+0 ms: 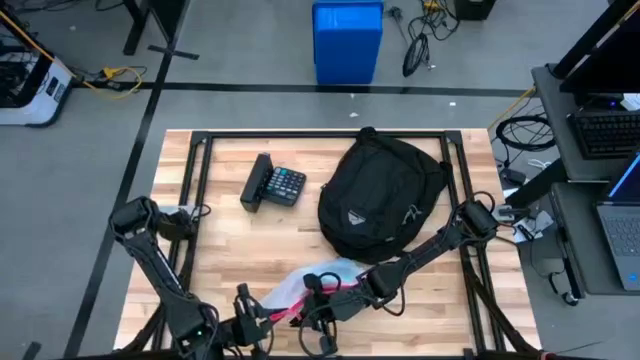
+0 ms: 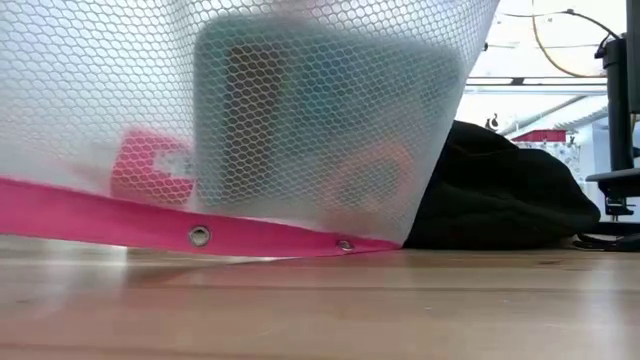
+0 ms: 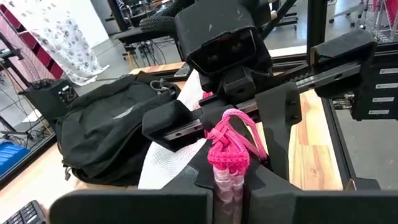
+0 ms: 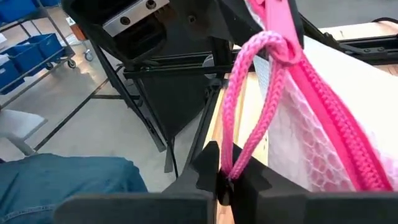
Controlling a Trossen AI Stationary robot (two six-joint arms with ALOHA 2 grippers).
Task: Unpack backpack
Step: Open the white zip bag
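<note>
A black calculator [image 1: 274, 184] is seen lying on the wooden table [image 1: 230, 250], well apart from the backpack [image 1: 378, 195] and on the left arm's side of it. A blue bin [image 1: 347, 40] is seen on the floor beyond the table's far edge. A translucent mesh pouch [image 1: 310, 280] with pink zipper trim [image 2: 180, 228] is held near the table's front edge, between the two grippers; in the low view it fills most of the frame and hides all but a part of the backpack behind it. Blurred coloured items are seen through the mesh. No writing can be read.

The left gripper [image 3: 225, 180] is pinched on the bunched pink end of the pouch. The right gripper [image 4: 225, 182] is pressed together on the pink cord loop [image 4: 249, 99] of the zipper.

The backpack is shown as a rounded black fabric form with a small white triangular patch [image 1: 357, 216], lying flat at the table's centre toward the right.
</note>
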